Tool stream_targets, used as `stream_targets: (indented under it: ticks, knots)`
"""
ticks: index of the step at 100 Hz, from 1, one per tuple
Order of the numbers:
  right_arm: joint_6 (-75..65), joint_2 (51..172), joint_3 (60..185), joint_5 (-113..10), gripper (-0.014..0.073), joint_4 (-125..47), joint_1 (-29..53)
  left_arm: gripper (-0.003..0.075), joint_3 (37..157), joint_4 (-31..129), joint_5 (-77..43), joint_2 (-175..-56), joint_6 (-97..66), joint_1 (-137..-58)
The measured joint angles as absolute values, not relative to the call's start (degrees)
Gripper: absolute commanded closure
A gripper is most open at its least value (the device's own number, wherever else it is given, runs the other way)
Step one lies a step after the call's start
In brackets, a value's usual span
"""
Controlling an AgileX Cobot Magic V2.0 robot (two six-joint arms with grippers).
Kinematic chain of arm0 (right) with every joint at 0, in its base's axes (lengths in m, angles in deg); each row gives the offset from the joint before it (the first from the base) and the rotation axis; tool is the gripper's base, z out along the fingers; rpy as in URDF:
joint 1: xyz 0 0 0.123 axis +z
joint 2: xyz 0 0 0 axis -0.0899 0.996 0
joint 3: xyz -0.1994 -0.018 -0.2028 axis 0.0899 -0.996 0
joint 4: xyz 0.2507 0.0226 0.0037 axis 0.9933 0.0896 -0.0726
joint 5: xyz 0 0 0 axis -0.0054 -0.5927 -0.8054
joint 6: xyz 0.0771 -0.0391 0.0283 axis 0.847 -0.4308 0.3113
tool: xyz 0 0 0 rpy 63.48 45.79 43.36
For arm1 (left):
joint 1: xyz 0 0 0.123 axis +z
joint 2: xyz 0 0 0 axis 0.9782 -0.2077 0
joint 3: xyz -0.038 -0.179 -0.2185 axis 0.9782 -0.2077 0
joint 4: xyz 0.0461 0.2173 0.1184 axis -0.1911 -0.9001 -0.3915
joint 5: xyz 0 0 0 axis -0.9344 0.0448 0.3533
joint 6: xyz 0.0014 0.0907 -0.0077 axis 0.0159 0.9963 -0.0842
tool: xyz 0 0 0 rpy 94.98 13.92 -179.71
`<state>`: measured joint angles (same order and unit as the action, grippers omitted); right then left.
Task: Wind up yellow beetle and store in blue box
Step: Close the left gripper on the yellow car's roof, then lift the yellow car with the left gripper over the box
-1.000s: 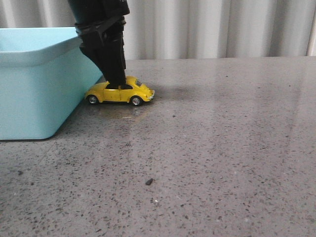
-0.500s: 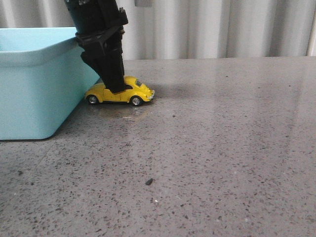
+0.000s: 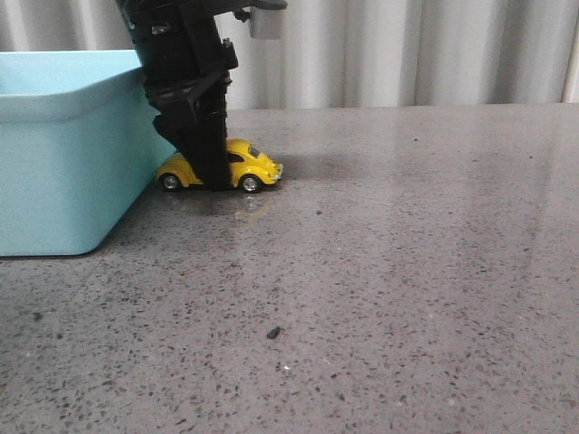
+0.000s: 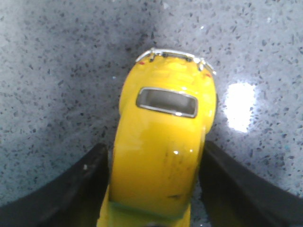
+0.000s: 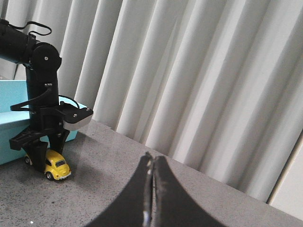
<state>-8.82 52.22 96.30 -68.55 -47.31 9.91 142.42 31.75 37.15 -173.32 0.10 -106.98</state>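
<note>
Yellow beetle [image 3: 251,165] stands on its four wheels on the grey speckled table [image 3: 407,271], just beside the right side of the blue box [image 3: 63,154] and outside it. The left gripper [image 3: 213,183] reaches down from above and its two black fingers [image 4: 75,184] sit on both sides of the car body. In the left wrist view the fingers look very close to the yellow flanks, maybe touching, but I cannot tell if they really press the car or only bracket it. The right gripper [image 5: 150,189] is far from the work, raised above the table, with its fingertips pressed together and nothing between them.

In my judgement the step in hand is to get a firm hold on the car. For this the fingers should close evenly on the widest part of the body and stay low, because the shell is rounded and glossy and could slip upward out of the pinch.

The car is shiny, with a silver bumper and dark tyres. The table is smooth polished stone with reflections. The box is plain pale plastic with rounded corners and a flared rim.
</note>
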Motion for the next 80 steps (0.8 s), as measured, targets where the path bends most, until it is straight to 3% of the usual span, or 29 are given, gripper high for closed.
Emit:
stream_targets:
  ticks: [21,35,80]
  knots:
    - [-8.8,52.2,96.3,-68.5,0.0656,-47.3,9.9,0.0563,142.4,31.8,37.0,-173.3,0.1,-107.0]
    - [-8.8,52.2,96.3,-68.5,0.0656,-47.3,9.9,0.0628,142.4,31.8,36.9,-173.3,0.1,-107.0]
    - [-8.8,52.2,96.3,-68.5,0.0656,-47.4,9.9,0.0661,146.8,32.6,38.4,-173.3,0.1,-106.9]
